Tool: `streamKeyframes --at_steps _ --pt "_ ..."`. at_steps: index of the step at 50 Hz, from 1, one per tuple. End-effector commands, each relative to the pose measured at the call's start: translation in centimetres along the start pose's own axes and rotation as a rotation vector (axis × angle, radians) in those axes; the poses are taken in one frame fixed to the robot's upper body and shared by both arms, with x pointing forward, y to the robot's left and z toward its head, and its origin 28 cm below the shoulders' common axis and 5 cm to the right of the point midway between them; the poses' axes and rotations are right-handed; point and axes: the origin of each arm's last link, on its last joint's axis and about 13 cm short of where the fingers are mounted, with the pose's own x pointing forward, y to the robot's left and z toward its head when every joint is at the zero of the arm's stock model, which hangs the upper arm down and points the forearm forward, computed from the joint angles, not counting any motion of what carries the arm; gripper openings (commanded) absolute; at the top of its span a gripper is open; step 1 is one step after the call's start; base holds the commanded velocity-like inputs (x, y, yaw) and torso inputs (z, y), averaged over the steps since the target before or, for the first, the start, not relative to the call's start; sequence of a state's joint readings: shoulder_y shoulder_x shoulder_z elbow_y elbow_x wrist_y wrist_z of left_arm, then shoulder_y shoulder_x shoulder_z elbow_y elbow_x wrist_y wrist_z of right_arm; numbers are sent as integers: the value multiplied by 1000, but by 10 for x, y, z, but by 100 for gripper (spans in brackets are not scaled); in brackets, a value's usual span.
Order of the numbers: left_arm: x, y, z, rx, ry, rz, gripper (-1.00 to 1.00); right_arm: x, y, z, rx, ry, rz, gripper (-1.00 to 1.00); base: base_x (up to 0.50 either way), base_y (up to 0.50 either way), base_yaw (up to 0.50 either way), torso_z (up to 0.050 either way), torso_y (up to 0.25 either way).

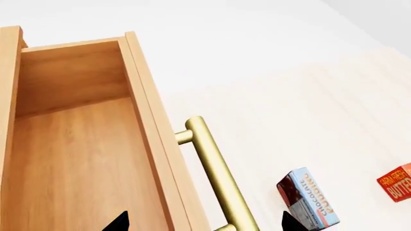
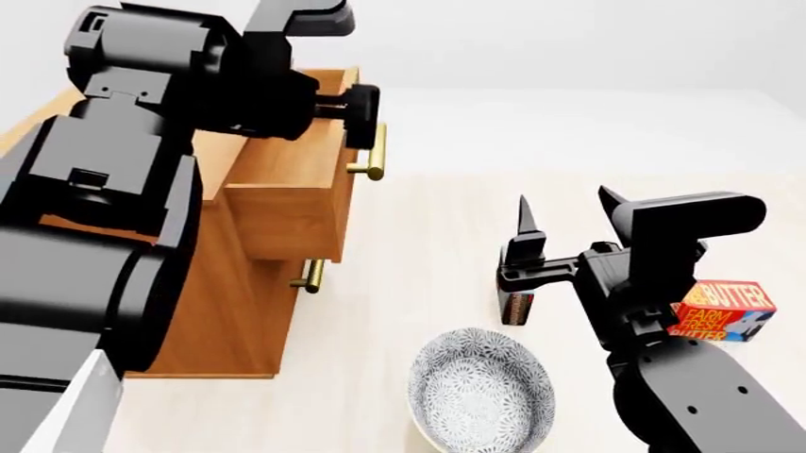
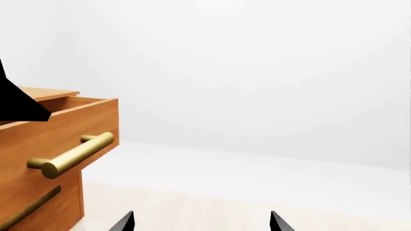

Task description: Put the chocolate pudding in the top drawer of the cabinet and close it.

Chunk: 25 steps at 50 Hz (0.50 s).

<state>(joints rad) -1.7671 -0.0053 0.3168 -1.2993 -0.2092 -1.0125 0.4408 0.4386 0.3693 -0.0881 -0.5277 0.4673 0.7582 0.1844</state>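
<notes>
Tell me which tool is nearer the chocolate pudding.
Right. The right tool hangs open just above the chocolate pudding; the left tool is far off at the top drawer.

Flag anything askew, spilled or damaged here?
Nothing spilled or damaged. The top drawer is pulled out and bare inside, as the task needs. Only oddity: the chocolate pudding stands on edge on the floor rather than lying flat, near the right tool, whose jaws are spread with nothing between them.
</notes>
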Motion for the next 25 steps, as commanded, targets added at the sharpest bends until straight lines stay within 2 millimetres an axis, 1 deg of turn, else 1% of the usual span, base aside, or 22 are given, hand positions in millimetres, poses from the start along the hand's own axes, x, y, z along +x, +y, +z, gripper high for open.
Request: streamKeyframes --at_steps 1,11,25 --pt "1 1 -4 -14 28 -13 100 2 -1 -3 11 3 -10 100 0 0 0 0 0" --pt "4 4 -9 -32 36 -26 100 0 -2 -3 14 1 -16 100 0 0 0 0 0" --pt "11 7 -18 -62 38 -68 100 3 -2 -6 17 8 -17 100 0 0 0 0 0"
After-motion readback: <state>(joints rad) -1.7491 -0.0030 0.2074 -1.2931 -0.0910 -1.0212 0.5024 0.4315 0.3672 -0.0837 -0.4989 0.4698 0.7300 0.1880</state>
